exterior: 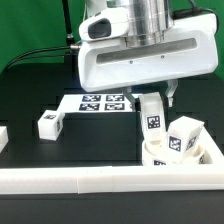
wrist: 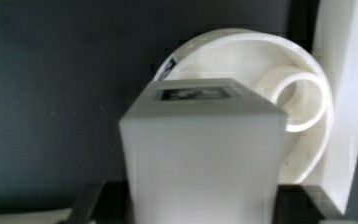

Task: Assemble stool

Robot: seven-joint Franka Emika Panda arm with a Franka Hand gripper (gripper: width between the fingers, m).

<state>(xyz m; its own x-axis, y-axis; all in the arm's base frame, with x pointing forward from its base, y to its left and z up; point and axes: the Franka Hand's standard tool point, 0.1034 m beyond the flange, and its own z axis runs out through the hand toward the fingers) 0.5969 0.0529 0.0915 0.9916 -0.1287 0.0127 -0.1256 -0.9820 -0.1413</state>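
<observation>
My gripper (exterior: 155, 100) is shut on a white blocky leg (exterior: 152, 120) that bears a square tag. It holds the leg upright with its lower end at the round white seat disc (exterior: 160, 156), near the exterior view's right. A second leg (exterior: 184, 138) stands in the seat beside it. A third leg (exterior: 48, 124) lies loose on the table at the left. In the wrist view the held leg (wrist: 194, 140) fills the middle between the dark fingers (wrist: 108, 205). The seat (wrist: 247, 55) with a ring recess (wrist: 307, 105) lies behind it.
The marker board (exterior: 105, 102) lies flat on the black table behind the seat. A long white border rail (exterior: 90, 181) runs along the front and another (exterior: 215, 150) stands on the right beside the seat. A rail end (exterior: 3, 136) shows at the left edge.
</observation>
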